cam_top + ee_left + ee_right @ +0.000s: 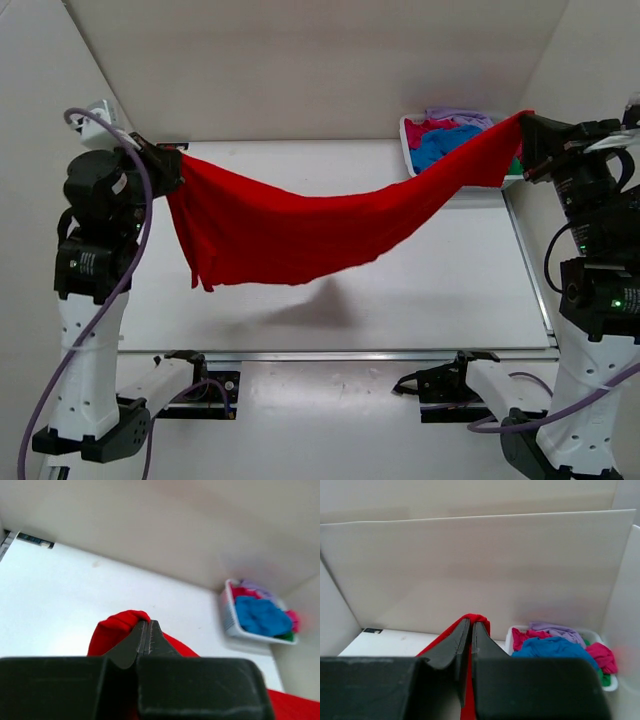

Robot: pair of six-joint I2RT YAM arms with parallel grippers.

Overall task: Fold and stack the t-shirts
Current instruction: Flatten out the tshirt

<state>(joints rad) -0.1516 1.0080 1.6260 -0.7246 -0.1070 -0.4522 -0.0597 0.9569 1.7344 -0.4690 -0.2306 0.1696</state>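
Red t-shirt [290, 235]: up in the air, strung like a hammock across the overhead view. Its belly sags over the table [450, 290] and throws a shadow on it; as far as I can tell it is not touching the top.
Long axis: runs left to right across the frame, climbing a little toward the right end. The loose hem hangs lowest at the left, just under the left grip.
Left gripper [168, 168]: fingers together, pinched on the shirt's left corner. Its wrist view shows a red bunch poking out right at the tips.
Right gripper [527, 135]: fingers together too, clamped on the opposite corner at the upper right, with a red fold at the tips in its own wrist view.
Shirt from the hands: it lies between them, one hand at each end, cloth dropping down and inward from both. Neither arm is nearer; they share it.
Right end: passes in front of the white basket [406, 135] at the upper right, where the other t-shirts [445, 142] sit heaped: blue, pink, lavender, a bit of green.
Step in hand: looks like the spread-out before the lay-down. No fold made yet, and no stack showing.
Next move calls for: the left hand letting go while the right keeps hold.
Risk: the right corner could drag over the basket rim, and the slack middle could wrinkle on touchdown.
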